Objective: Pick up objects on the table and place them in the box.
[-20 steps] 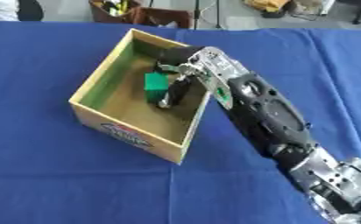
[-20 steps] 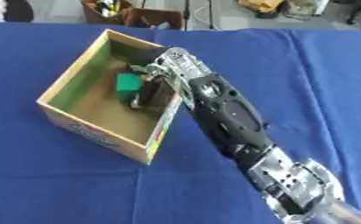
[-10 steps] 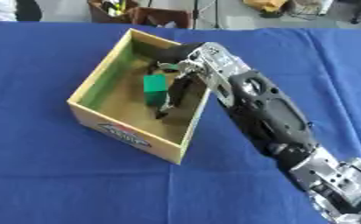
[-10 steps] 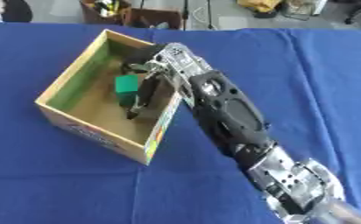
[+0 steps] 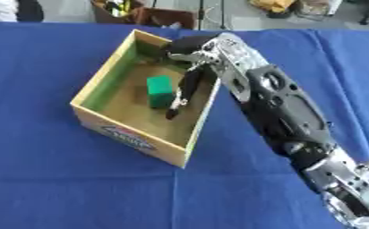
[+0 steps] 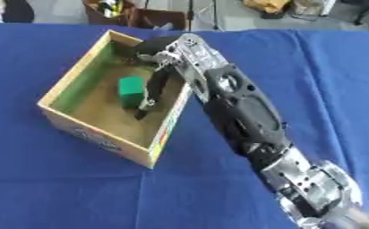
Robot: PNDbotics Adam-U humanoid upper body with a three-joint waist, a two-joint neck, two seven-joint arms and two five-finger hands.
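Small green block (image 5: 160,91) sits on the floor of the open cardboard box (image 5: 101,121) on blue-cloth table (image 5: 46,179). Right hand (image 5: 189,85) inside box w/ fingers straight, holding nothing, just beside block.

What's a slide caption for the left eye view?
Right hand reaches into the cardboard box on the blue table, fingers open beside the green block.
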